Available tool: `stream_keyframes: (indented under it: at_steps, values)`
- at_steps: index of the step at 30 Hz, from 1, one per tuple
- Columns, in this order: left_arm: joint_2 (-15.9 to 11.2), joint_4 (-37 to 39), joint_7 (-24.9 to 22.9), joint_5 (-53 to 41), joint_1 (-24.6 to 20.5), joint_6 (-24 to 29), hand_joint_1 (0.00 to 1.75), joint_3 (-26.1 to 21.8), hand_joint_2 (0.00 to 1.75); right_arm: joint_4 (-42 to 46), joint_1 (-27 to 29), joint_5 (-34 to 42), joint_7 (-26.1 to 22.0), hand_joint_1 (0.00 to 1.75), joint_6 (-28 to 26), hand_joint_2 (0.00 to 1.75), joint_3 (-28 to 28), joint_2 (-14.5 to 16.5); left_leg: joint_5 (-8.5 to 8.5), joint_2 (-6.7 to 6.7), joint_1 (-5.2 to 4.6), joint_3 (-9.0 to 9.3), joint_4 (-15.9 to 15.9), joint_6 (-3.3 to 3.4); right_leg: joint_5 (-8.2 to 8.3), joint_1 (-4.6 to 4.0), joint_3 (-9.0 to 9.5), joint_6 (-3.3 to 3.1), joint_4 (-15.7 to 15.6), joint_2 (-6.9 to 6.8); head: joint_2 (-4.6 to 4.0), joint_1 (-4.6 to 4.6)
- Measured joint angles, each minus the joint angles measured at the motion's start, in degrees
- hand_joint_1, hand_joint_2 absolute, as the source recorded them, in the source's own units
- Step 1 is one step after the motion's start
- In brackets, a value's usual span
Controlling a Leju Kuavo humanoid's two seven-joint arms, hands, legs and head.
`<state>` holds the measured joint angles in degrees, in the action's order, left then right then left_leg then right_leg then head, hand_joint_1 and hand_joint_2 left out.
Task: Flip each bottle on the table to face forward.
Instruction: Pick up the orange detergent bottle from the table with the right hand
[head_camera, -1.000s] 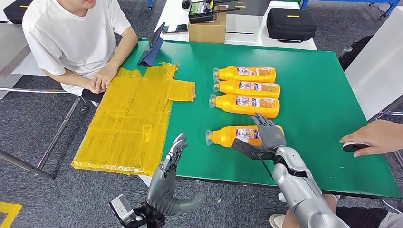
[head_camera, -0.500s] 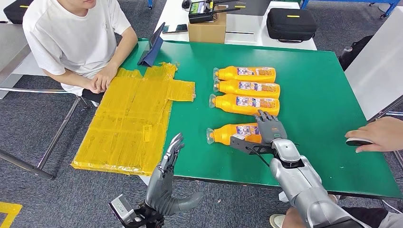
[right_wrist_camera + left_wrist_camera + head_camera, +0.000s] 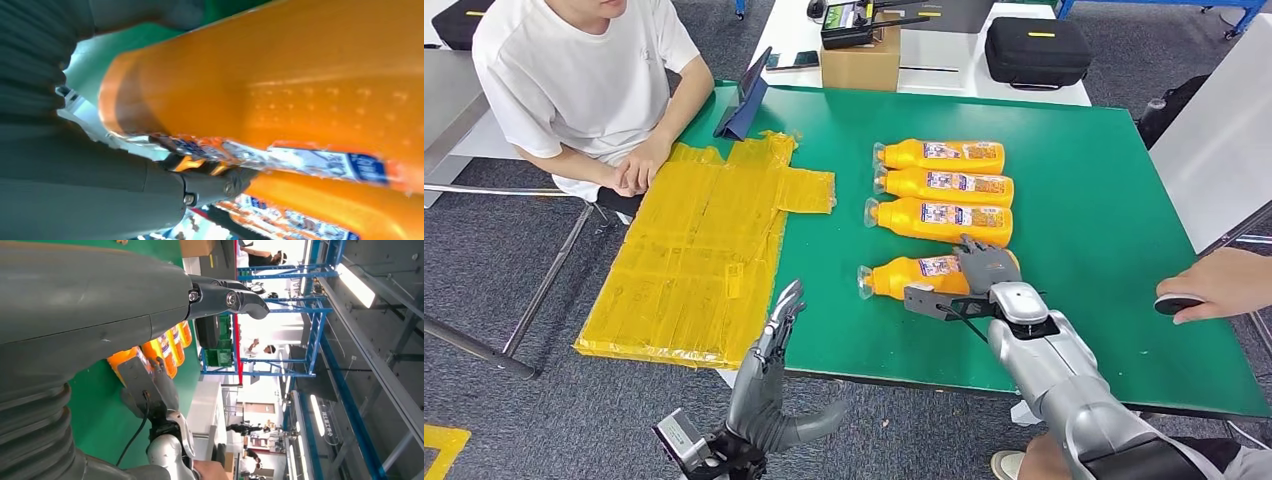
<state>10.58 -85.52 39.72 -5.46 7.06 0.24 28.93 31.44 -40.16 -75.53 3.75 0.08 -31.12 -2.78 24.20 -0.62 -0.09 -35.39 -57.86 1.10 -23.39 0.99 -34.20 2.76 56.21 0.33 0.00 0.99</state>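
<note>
We see the right hand (image 3: 986, 266), now settled onto the nearest bottle (image 3: 914, 276) lying apart from three others (image 3: 941, 187) on the bench (image 3: 1104, 200), gripping it for turning; left hand (image 3: 774, 340) open.

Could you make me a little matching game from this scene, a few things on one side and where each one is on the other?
Things:
1. nearest bottle
2. yellow sheet
3. cardboard box
4. left hand

Places:
A. on the white table beyond the green table
B. under the right hand
C. raised at the green table's near edge, holding nothing
D. spread over the green table's left end

Pairs: 1-B, 2-D, 3-A, 4-C
</note>
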Motion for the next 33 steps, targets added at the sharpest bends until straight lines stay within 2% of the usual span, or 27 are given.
stream_keyframes:
  at_steps: [6,14,16,21,26,29,33]
  values:
    - [0.0,0.01,-0.04,-0.05,0.26,0.05,0.0,-0.28,1.75,-2.32,-0.99,3.04,-2.76,1.75,1.18,1.75,-0.01,-0.42,0.0,0.01,0.0,0.07,0.0,0.0,0.0,0.0,0.03,0.0,-0.02,0.0,-0.01,0.0]
    - [-0.03,-0.1,-0.08,-0.21,0.93,0.26,0.0,-0.41,1.75,-3.86,-0.49,5.33,-4.49,1.75,0.28,1.75,0.22,-2.6,0.02,-0.02,0.0,0.34,0.0,0.01,-0.02,0.0,0.29,0.0,-0.07,-0.01,-0.01,-0.01]
    - [-0.04,-0.29,-0.08,-0.21,1.11,0.41,0.0,-0.42,1.75,-3.92,0.06,7.03,-6.18,1.75,-0.32,1.75,0.68,-3.14,0.03,-0.03,0.0,0.42,0.0,0.02,-0.02,0.0,0.37,0.0,-0.08,-0.02,-0.01,-0.01]
    - [-0.21,-0.52,0.04,0.15,1.48,0.92,0.0,-0.44,1.75,-2.74,2.95,18.11,-16.02,1.75,-0.7,1.75,4.1,-4.12,0.08,0.02,0.0,0.62,0.0,0.05,-0.02,0.0,0.57,0.0,-0.1,0.0,-0.01,-0.02]
    - [-0.59,-0.75,0.31,0.39,1.54,0.96,0.0,-0.31,1.75,2.64,7.73,28.72,-23.3,1.75,-1.26,1.75,6.49,-4.61,0.24,0.12,0.02,0.84,0.0,0.03,-0.02,-0.03,0.71,0.0,-0.1,0.11,-0.01,-0.02]
    - [-0.8,-1.01,0.34,0.8,1.53,0.91,0.0,-0.16,1.75,7.39,11.73,34.58,-25.69,1.75,-2.11,1.75,7.84,-4.11,0.24,0.12,0.05,0.83,0.01,0.02,-0.02,-0.06,0.7,0.0,-0.09,0.11,0.0,-0.01]
    - [-1.05,-1.29,0.34,1.07,1.56,0.85,0.0,0.14,1.75,12.78,16.0,37.65,-26.39,1.75,-3.13,1.75,9.01,-3.23,0.22,0.12,0.08,0.77,0.02,0.01,-0.02,-0.09,0.66,-0.01,-0.08,0.1,-0.01,0.0]
